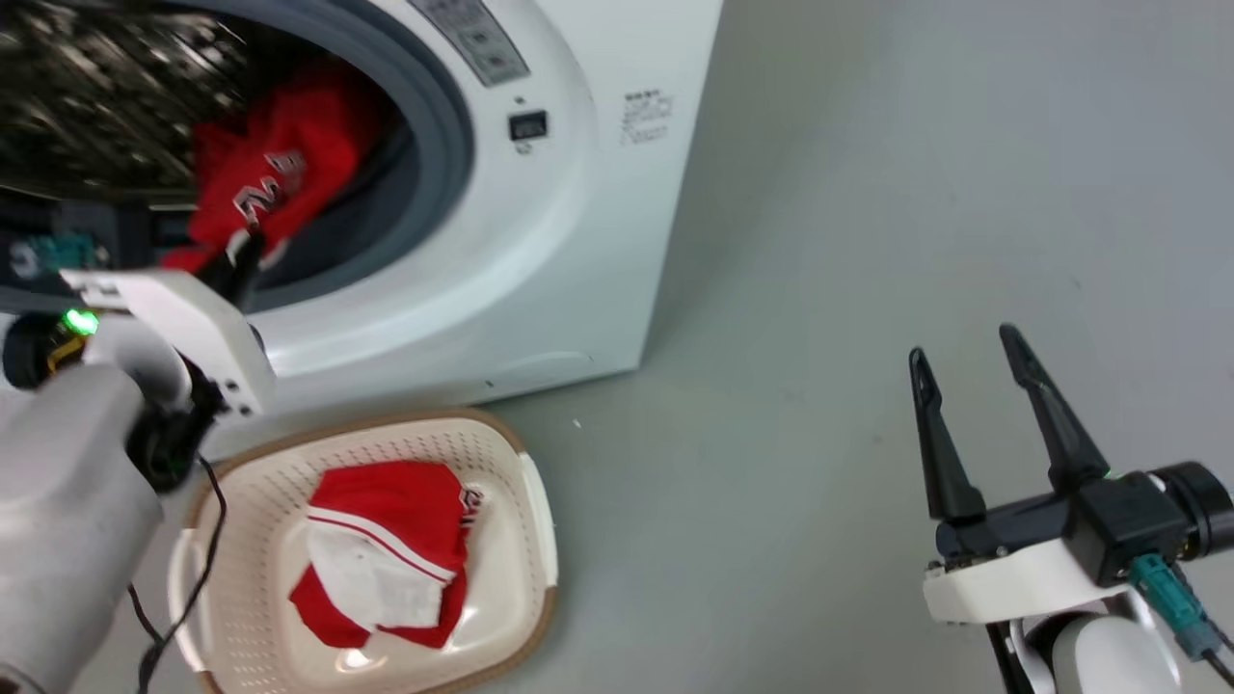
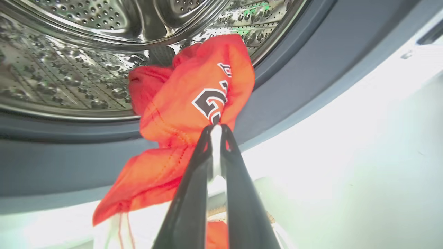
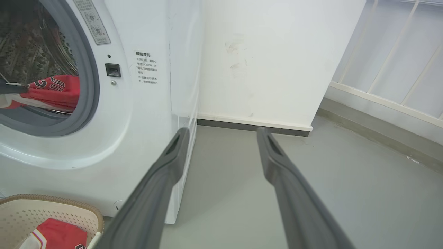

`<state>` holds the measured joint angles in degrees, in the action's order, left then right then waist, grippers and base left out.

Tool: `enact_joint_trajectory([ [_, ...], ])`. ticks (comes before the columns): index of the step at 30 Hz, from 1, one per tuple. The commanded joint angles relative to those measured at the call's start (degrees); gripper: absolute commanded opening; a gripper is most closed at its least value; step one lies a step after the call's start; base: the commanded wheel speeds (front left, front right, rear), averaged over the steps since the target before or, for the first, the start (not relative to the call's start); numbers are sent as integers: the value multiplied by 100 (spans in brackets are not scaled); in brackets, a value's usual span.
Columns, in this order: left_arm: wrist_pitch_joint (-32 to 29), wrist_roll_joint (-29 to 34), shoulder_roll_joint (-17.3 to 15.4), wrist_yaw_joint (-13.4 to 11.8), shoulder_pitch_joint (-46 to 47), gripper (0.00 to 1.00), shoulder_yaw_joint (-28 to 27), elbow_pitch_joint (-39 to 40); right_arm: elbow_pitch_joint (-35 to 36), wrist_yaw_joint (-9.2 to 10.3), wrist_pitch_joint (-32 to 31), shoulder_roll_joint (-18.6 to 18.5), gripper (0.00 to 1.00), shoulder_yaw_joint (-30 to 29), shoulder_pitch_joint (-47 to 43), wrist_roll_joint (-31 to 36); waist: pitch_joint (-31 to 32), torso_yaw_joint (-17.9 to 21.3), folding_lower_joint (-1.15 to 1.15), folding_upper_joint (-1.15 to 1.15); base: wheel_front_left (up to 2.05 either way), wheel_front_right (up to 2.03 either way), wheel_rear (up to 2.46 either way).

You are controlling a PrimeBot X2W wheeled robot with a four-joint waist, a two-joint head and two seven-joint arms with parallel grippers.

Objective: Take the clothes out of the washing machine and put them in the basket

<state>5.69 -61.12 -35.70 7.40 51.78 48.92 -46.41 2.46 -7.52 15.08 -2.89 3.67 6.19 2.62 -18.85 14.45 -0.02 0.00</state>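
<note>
A red jersey point(image 1: 265, 178) hangs in the porthole of the white washing machine point(image 1: 559, 212), over the grey rubber rim. My left gripper point(image 1: 241, 253) is shut on its lettered fabric; in the left wrist view the fingertips of my left gripper point(image 2: 216, 127) pinch the red jersey point(image 2: 193, 100) in front of the steel drum point(image 2: 62, 69). Another red and white jersey point(image 1: 386, 549) lies in the cream basket point(image 1: 525, 501) on the floor below the door opening. My right gripper point(image 1: 969, 352) stands open over bare floor to the right, holding nothing.
Grey floor point(image 1: 868, 241) stretches right of the washer. In the right wrist view a white wall point(image 3: 277, 52) with a dark skirting stands behind the machine, and a white railing point(image 3: 398, 69) runs at the right. The basket's rim point(image 3: 69, 204) shows at lower left.
</note>
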Motion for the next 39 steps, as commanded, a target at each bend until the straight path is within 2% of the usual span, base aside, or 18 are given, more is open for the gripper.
enact_joint_trajectory([
  [1, 175, -25, 48, 9, -253, 0, 57, 52, -65, 6, 14, 3, 100, 9, -123, 55, 634, -454, 2, 0, 0, 0, 0],
  [6, 702, 151, 46, 2, -652, 0, 201, 223, -215, 6, 13, 3, 100, 8, -311, 97, 1115, -717, 2, 0, 0, 0, 0],
  [8, 836, 286, 58, -98, -800, 0, 209, 310, -275, 6, 14, 3, 100, 14, -382, 109, 1295, -821, 2, 0, 0, 0, 0],
  [13, 952, 662, 25, -510, -1114, 0, -34, 867, -388, 6, 14, 6, 100, 37, -543, 58, 1652, -1023, 2, 0, 0, 0, 0],
  [18, 952, 1244, -46, -1066, -1714, 0, -736, 2039, -429, 6, 13, 5, 100, -11, -691, -10, 1896, -1172, 2, 0, 0, 0, 0],
  [20, 951, 1490, 21, -1271, -1997, 0, -975, 2522, -463, 6, 14, 5, 100, -38, -751, -48, 1973, -1236, 2, 0, 0, 0, 0],
  [25, 951, 1943, 95, -1637, -2659, 0, -1296, 3377, -517, 6, 14, 5, 100, 38, -726, -69, 2030, -1283, 2, 0, 0, 0, 0],
  [28, 952, 2162, 79, -1745, -2941, 0, -1187, 3608, -510, 6, 14, 5, 100, 13, -683, -74, 2007, -1295, 2, 0, 0, 0, 0],
  [31, 953, 2119, 134, -1762, -3186, 0, -1104, 3681, -483, 6, 14, 5, 100, -4, -640, -75, 1902, -1274, 2, 0, 0, 0, 0],
  [36, 953, 2176, 169, -1627, -3407, 0, -929, 3431, -392, 6, 14, 4, 100, 26, -556, -59, 1534, -1178, 2, 0, 0, 0, 0],
  [39, 953, 2117, 259, -1451, -3421, 0, -903, 3013, -324, 6, 14, 5, 100, 22, -450, 5, 1215, -1105, 2, 0, 0, 0, 0],
])
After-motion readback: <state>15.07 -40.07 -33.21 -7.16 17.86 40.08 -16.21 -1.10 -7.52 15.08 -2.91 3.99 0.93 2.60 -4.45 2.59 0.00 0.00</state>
